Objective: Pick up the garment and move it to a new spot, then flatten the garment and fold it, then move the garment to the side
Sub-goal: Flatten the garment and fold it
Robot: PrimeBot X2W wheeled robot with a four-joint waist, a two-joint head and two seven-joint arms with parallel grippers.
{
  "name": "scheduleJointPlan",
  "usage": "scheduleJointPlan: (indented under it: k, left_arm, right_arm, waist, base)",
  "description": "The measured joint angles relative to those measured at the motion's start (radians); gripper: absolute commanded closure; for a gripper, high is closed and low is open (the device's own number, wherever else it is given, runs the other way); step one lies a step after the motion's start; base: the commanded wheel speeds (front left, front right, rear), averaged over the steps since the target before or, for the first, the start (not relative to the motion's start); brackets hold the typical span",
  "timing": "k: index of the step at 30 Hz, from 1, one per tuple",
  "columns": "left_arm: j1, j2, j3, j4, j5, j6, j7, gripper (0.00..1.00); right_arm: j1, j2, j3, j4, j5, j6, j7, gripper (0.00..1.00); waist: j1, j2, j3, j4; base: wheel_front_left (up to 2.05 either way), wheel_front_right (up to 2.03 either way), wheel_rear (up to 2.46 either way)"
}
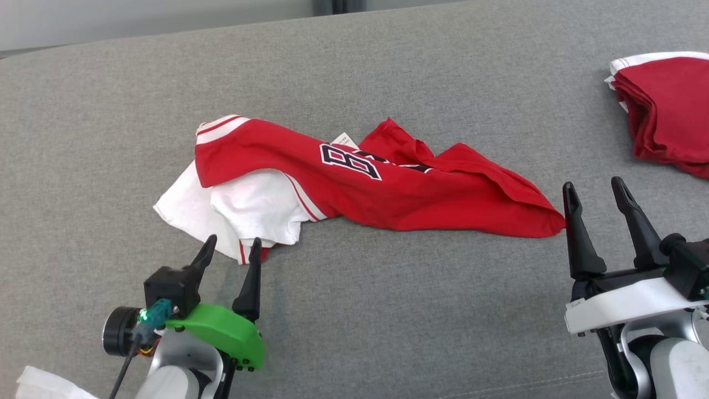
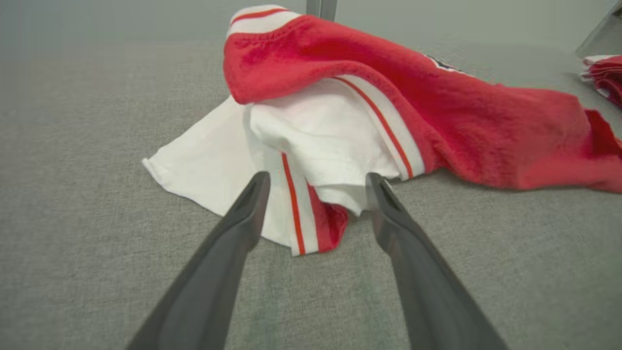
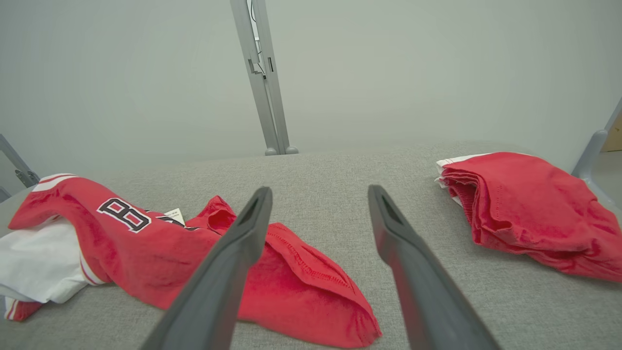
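- The left end effector [image 1: 233,243] sat low at the near left with its two dark fingers spread wide, holding nothing. Its tips straddled the striped white hem [image 2: 296,218] at the garment's near-left corner.
- The garment, a red-and-white jersey [image 1: 388,194], lay crumpled across the middle of the grey fabric-covered worktop [image 1: 388,310]. Its white part was bunched at the left and its red body trailed off to the right.
- By my judgement the first step was in hand: the pick-up had not yet been made. The next move called for the left fingers to push onto that hem and close on one or two layers, not the whole bunch.
- On the red cloth a black letter "B" [image 1: 350,160] with a white outline could be read. A second letter beside it was lost in a fold.
- A small white tag [image 1: 344,139] poked out above the letter, its print too small to read.
- The right end effector [image 1: 592,185] was likewise spread and empty, just beside the jersey's right-hand tip. It would need to turn inward to take that corner.
- At the far right lay a folded red garment [image 1: 670,111], well apart from the jersey.
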Motion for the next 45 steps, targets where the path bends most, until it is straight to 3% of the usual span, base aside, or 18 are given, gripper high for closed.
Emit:
scheduleJointPlan:
  k: [5, 6, 7, 14, 18, 24, 30, 31, 32, 33, 38, 45]
  left_arm:
    - [-0.038, -0.017, 0.007, 0.081, -0.023, -0.014, -0.005, 0.01]
    - [-0.047, -0.019, 0.009, 0.092, -0.028, -0.019, -0.008, 0.36]
    - [-0.053, -0.018, 0.009, 0.098, -0.028, -0.024, -0.018, 1.00]
    - [-0.070, -0.015, 0.014, 0.109, -0.039, -0.038, -0.043, 1.00]
    - [-0.072, -0.001, 0.016, 0.079, -0.017, -0.018, -0.055, 1.00]
    - [-0.071, 0.007, 0.009, 0.011, -0.002, 0.003, -0.050, 1.00]
    - [-0.070, 0.010, 0.006, -0.016, 0.004, 0.015, -0.046, 1.00]
    - [-0.070, 0.010, 0.006, -0.017, 0.004, 0.016, -0.047, 1.00]
    - [-0.070, 0.010, 0.005, -0.019, 0.006, 0.016, -0.051, 1.00]
    - [-0.070, 0.010, 0.004, -0.024, 0.007, 0.016, -0.057, 1.00]
    - [-0.068, 0.018, 0.012, -0.065, 0.020, 0.033, -0.087, 1.00]
    - [-0.069, 0.080, 0.055, -0.233, 0.073, 0.069, -0.112, 1.00]
  right_arm:
    - [-0.003, 0.003, -0.002, 0.010, 0.002, 0.000, -0.005, 0.00]
    - [-0.003, 0.004, -0.001, 0.012, 0.002, 0.000, -0.006, 0.00]
    - [-0.004, 0.005, -0.001, 0.013, 0.002, 0.000, -0.006, 0.00]
    - [-0.006, 0.007, -0.019, 0.032, 0.007, 0.000, -0.016, 0.00]
    - [-0.008, -0.008, -0.046, 0.091, 0.008, 0.000, -0.020, 0.00]
    - [-0.034, -0.063, -0.049, 0.306, 0.029, 0.000, -0.034, 0.00]
    - [-0.146, -0.094, 0.025, 0.505, 0.062, 0.000, -0.072, 0.00]
    - [-0.157, -0.096, 0.036, 0.527, 0.070, 0.000, -0.072, 0.50]
    - [-0.168, -0.100, 0.046, 0.553, 0.078, 0.000, -0.072, 0.68]
    - [-0.173, -0.106, 0.055, 0.569, 0.093, 0.000, -0.074, 1.00]
    - [-0.181, -0.129, 0.061, 0.538, 0.132, 0.000, -0.133, 1.00]
    - [-0.183, -0.165, -0.001, 0.277, 0.114, 0.000, -0.165, 1.00]
  waist:
    - [0.0000, 0.0000, 0.016, -0.011]
    - [0.0000, 0.0000, 0.019, -0.014]
    - [0.0000, 0.0000, 0.021, -0.016]
    - [0.0000, 0.0000, 0.032, -0.018]
    - [0.0000, 0.0000, 0.034, -0.013]
    - [0.0000, 0.0000, 0.050, 0.000]
    - [0.0000, 0.0000, 0.071, 0.017]
    - [0.0000, 0.0000, 0.072, 0.019]
    - [0.0000, 0.0000, 0.073, 0.022]
    - [0.0000, 0.0000, 0.073, 0.027]
    - [0.0000, 0.0000, 0.062, 0.039]
    - [0.0000, 0.0000, 0.026, 0.030]
  base:
    - [0.00, 0.00, 0.00]
    - [0.00, 0.00, 0.00]
    - [0.00, 0.00, 0.00]
    - [0.00, 0.00, 0.00]
    - [0.00, 0.00, 0.00]
    - [0.00, 0.00, 0.00]
    - [0.00, 0.00, 0.00]
    - [0.00, 0.00, 0.00]
    - [0.00, 0.00, 0.00]
    - [0.00, 0.00, 0.00]
    - [0.00, 0.00, 0.00]
    - [0.00, 0.00, 0.00]
